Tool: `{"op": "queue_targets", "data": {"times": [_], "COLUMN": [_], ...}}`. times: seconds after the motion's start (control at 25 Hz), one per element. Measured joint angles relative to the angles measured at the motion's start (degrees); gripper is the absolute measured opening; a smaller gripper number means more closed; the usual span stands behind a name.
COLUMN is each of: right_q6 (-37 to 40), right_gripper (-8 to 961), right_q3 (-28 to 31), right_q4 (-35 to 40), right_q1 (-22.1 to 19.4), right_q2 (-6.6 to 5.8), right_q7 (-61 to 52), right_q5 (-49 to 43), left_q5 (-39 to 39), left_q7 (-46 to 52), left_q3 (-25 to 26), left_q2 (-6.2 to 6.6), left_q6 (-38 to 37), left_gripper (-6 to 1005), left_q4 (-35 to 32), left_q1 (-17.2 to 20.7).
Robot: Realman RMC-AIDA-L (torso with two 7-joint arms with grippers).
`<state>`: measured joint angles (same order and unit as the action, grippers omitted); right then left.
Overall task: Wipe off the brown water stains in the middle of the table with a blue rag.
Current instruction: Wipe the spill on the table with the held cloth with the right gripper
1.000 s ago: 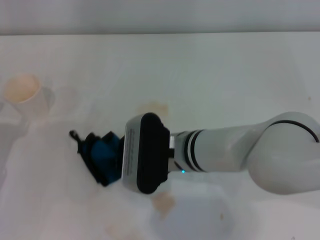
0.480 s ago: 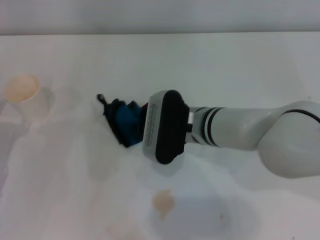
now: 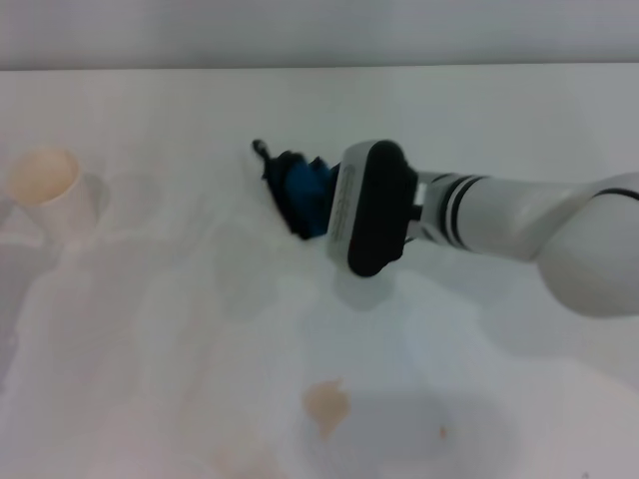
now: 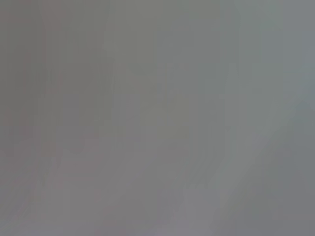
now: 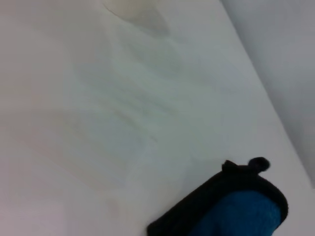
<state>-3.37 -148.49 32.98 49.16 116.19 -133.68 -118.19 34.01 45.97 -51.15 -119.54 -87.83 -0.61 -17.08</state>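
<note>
Across the table (image 3: 150, 379) you have bare room toward yourself, where the last of the brown water stains (image 3: 325, 403) sits, well nearer than the blue rag (image 3: 303, 194). Your right gripper (image 3: 321, 205) holds that bunched rag far of centre; the far edge lies beyond. The left gripper is out of sight.

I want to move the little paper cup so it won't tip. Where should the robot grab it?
Probably across its side wall, just below the open rim. The paper cup stands upright at the left of the table, so a sideways approach from the bare tabletop beside it looks easiest. The right gripper is busy with the blue rag.
</note>
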Motion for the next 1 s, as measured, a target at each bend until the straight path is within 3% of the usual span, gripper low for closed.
{"op": "queue_targets", "data": {"times": [0.4, 1.0], "right_q6": [-0.2, 5.4], "right_gripper": [72, 72], "right_q3": [1.5, -9.3], "right_q4": [-3.0, 14.8], "right_q1": [-0.1, -0.7], "right_q2": [0.0, -0.03], "right_q7": [0.0, 0.0], "right_q5": [-2.3, -1.9], "left_q5": [0.0, -0.1], "left_q7": [0.0, 0.0], "left_q3": [0.0, 0.0], "left_q2": [0.09, 0.1], "left_q6": [-0.1, -0.4], "left_gripper": [887, 887], "left_q4": [-0.3, -0.3], "left_q1": [-0.2, 0.4]}}
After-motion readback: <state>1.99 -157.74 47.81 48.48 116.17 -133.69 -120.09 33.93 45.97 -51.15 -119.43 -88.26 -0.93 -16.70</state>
